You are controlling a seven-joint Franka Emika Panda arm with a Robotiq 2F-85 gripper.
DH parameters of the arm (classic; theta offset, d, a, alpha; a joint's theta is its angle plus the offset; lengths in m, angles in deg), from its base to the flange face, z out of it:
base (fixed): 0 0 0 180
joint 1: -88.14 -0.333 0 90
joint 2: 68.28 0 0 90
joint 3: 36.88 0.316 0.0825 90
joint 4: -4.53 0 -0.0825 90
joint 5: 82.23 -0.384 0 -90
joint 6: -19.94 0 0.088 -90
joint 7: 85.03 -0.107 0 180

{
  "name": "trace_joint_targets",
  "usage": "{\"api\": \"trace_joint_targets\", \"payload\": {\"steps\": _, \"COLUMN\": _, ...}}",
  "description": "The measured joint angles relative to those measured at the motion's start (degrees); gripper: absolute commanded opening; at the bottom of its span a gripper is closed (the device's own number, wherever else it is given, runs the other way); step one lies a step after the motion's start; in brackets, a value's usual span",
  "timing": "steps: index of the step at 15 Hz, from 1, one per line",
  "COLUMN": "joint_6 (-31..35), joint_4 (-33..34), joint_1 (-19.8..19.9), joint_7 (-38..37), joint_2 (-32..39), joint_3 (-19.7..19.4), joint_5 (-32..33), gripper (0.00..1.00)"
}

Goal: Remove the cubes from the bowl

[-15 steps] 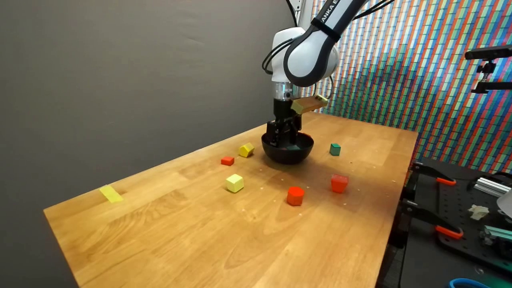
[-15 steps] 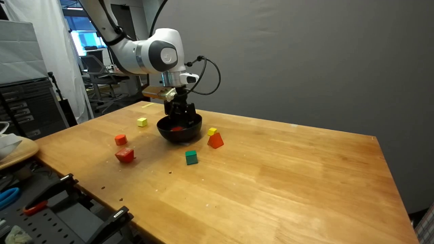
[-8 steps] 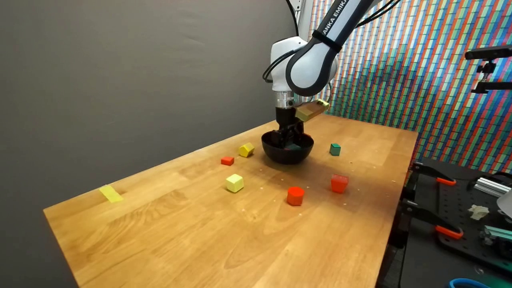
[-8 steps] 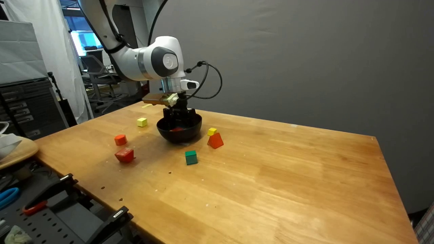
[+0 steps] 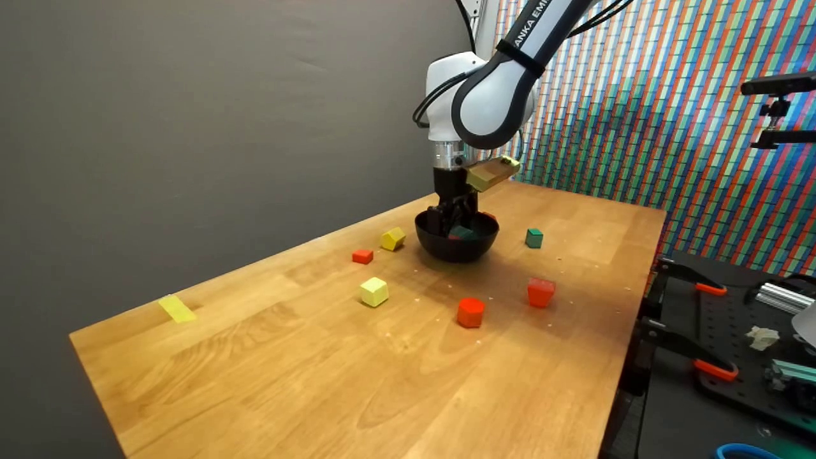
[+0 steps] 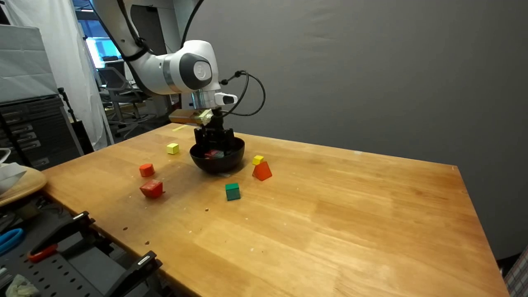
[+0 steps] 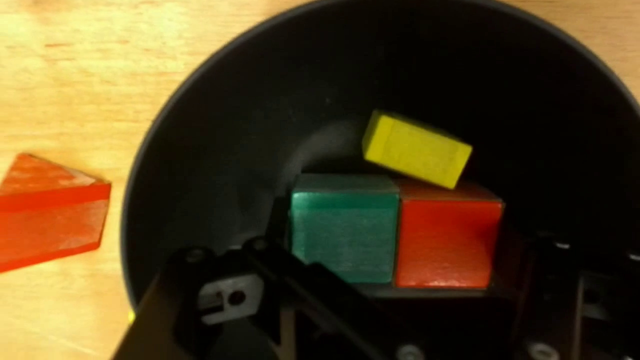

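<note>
The smooth black round bowl (image 7: 220, 130) stands upright on the light-brown wooden bench (image 6: 330, 214), and 3 painted blocks lie inside it. A dark green painted cube (image 7: 345, 237) and a red painted cube (image 7: 445, 242) sit side by side, flush together. A yellow painted oblong block (image 7: 419, 152) lies at a slant just beside them; whether it touches the red painted cube I cannot tell. The black 2-fingered hand (image 7: 400, 257), on the end of the white and grey arm (image 6: 198, 68), reaches down into the bowl. Its fingers stand wide apart with the green and red cubes between them; whether they press on the cubes I cannot tell.

Outside the bowl, in an exterior view, an orange-red prism with sloping sides (image 6: 262, 171) stands near the bowl, a small yellow block (image 6: 258, 159) shows just behind it, and a teal-green cube (image 6: 233, 192) sits in front of the bowl. In an exterior view, a pale yellow cube (image 5: 374, 292), an orange-red many-sided block (image 5: 471, 313) and a red block with tapering sides (image 5: 540, 293) stand well apart on the bench. A small flat red block (image 5: 363, 256) lies near a yellow 5-sided block (image 5: 393, 238) beside the bowl. A flat yellow strip (image 5: 177, 308) lies near the bench's edge.
</note>
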Motion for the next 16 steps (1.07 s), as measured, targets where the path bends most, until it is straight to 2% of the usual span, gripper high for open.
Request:
{"api": "trace_joint_targets", "payload": {"steps": 4, "joint_6": 0.0, "joint_4": -1.3, "joint_1": 1.0, "joint_7": 0.0, "joint_2": -5.9, "joint_3": -0.1, "joint_5": -0.7, "gripper": 0.64}}
{"api": "trace_joint_targets", "payload": {"steps": 7, "joint_6": 0.0, "joint_4": -6.4, "joint_1": 1.7, "joint_7": -1.8, "joint_2": -14.3, "joint_3": -1.2, "joint_5": -0.7, "gripper": 0.64}}
{"api": "trace_joint_targets", "payload": {"steps": 10, "joint_6": -0.2, "joint_4": -15.4, "joint_1": 1.9, "joint_7": -8.4, "joint_2": -23.4, "joint_3": -3.0, "joint_5": -0.2, "gripper": 0.64}}
{"api": "trace_joint_targets", "payload": {"steps": 13, "joint_6": -0.4, "joint_4": -26.3, "joint_1": 2.4, "joint_7": -15.1, "joint_2": -29.7, "joint_3": -2.6, "joint_5": -2.4, "gripper": 0.64}}
{"api": "trace_joint_targets", "payload": {"steps": 16, "joint_6": 7.5, "joint_4": -37.7, "joint_1": 2.4, "joint_7": -22.6, "joint_2": -31.4, "joint_3": -1.3, "joint_5": -5.7, "gripper": 0.64}}
